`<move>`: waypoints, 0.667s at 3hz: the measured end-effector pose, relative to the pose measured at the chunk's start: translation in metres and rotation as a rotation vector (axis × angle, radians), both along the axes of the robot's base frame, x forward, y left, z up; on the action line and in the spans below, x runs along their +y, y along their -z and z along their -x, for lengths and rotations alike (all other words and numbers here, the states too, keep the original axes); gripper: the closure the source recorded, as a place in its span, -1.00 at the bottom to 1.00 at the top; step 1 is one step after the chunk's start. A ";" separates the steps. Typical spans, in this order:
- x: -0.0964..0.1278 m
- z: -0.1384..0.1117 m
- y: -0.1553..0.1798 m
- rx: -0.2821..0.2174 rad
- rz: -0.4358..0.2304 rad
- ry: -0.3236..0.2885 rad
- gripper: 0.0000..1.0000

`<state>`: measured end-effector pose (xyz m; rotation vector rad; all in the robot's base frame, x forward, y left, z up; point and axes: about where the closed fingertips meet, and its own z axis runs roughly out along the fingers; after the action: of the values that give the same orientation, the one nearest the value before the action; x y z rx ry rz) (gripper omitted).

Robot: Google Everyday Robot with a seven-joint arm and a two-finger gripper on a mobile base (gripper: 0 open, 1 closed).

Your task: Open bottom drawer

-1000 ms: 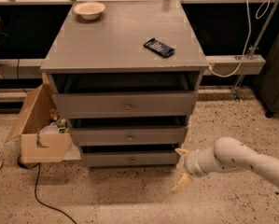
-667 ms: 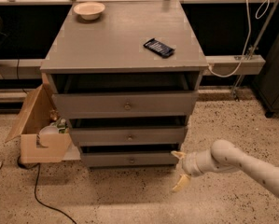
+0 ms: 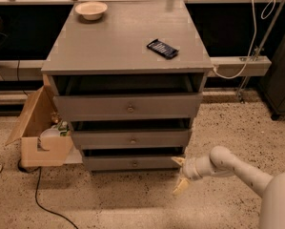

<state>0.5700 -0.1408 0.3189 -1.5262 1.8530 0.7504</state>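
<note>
The grey chest has three drawers. The bottom drawer [image 3: 132, 163] is the narrowest front, near the floor, with a small brass knob [image 3: 134, 164] at its centre. It stands slightly pulled out, like the two above it. My gripper [image 3: 179, 174] is low at the drawer's right end, just off its right corner, on the white arm that comes in from the lower right. Its two pale fingers are spread apart, one by the drawer's corner and one lower by the floor, holding nothing.
A bowl [image 3: 90, 9] and a dark phone-like object [image 3: 162, 48] lie on the chest top. An open cardboard box [image 3: 43, 137] with bottles stands left of the chest. A black cable [image 3: 42, 205] runs across the speckled floor.
The gripper and arm have moved a little to the left, closer to the bottom drawer's right end. The drawers have not moved.
</note>
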 end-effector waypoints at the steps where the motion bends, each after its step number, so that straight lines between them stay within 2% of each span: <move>1: 0.000 -0.001 -0.002 -0.003 0.002 -0.001 -1.00; 2: 0.004 -0.007 0.014 -0.002 0.043 0.006 -1.00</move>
<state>0.5770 -0.1367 0.3051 -1.5474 1.8823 0.7100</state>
